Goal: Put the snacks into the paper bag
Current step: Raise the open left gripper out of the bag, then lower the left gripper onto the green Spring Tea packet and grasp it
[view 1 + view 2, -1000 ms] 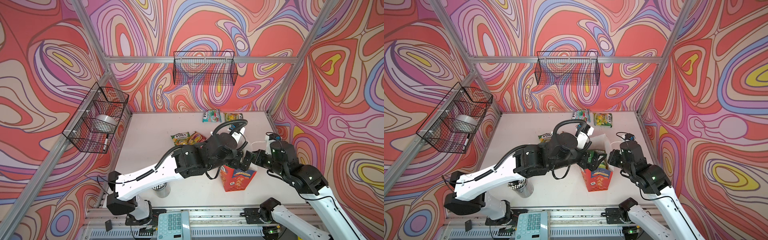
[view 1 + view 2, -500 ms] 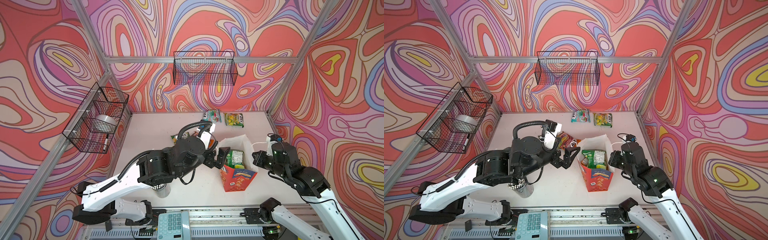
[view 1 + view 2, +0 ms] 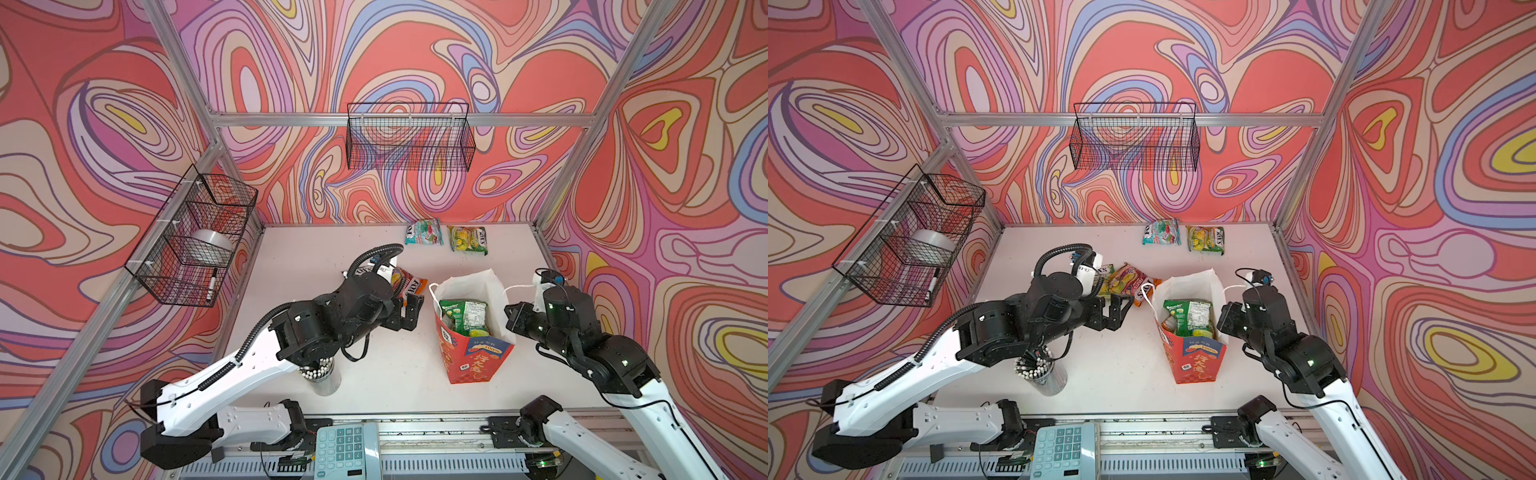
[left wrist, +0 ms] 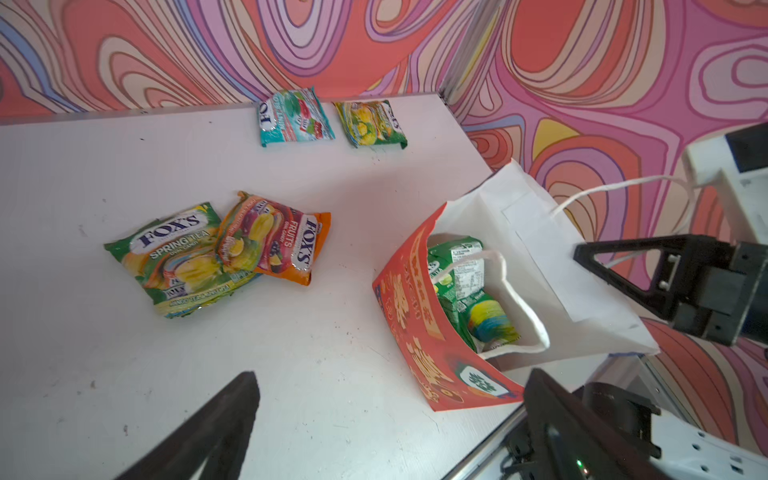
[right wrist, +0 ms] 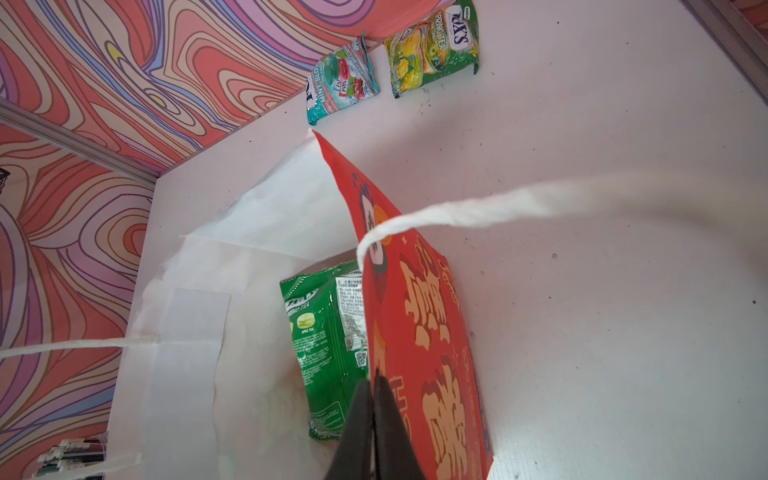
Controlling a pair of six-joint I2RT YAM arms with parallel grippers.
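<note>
The tall red-orange paper bag (image 3: pixel 473 361) stands open, green glossy candy pouches (image 3: pixel 463 313) inside. The right gripper (image 5: pixel 376 386), pressed together, sits at its rim. The left gripper (image 4: pixel 392 376), spread and empty, hovers near the orange pouch (image 4: pixel 282 241) overlapping a green pouch (image 4: pixel 178 257). The step in hand seems the next fetch: descend and pinch the orange one.

Paper bag (image 3: pixel 473 365): on worktop (image 3: pixel 316 249), bagged pouches (image 3: pixel 464 316) inside.
Left of it: overlapping pouches (image 4: pixel 232 253).
Behind: rear pouches (image 3: pixel 424 232), side by side.
</note>
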